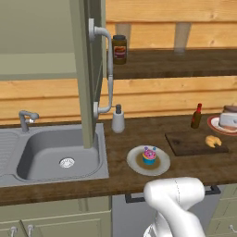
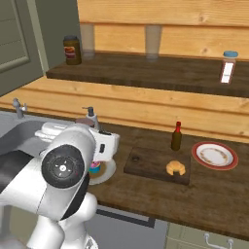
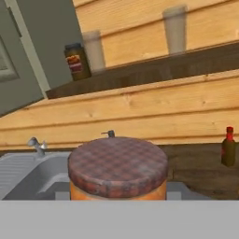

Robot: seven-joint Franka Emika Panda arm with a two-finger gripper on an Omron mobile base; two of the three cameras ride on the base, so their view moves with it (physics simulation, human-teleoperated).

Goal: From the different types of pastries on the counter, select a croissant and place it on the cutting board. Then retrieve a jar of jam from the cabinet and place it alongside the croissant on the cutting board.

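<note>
The small squat orange-red jar with a brownish checked lid [image 3: 117,169] sits between the jaws, which are closed on its sides just below the lid. It looks rigid, smooth and probably glass: light, but slippery and breakable, so a grip on the body under the lid suits it. The white arm is folded near the grey steel sink [image 1: 51,159]. The golden crescent croissant [image 2: 175,168] already rests on the dark brown wooden board [image 2: 146,163], off to the jaws' right on the dark wood-grain surface [image 2: 209,194].

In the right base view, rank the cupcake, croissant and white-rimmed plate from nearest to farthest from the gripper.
1. Cupcake, right beside the gripper holding the jar of jam.
2. Croissant, on the cutting board further right.
3. Plate, far right of the counter.
</note>
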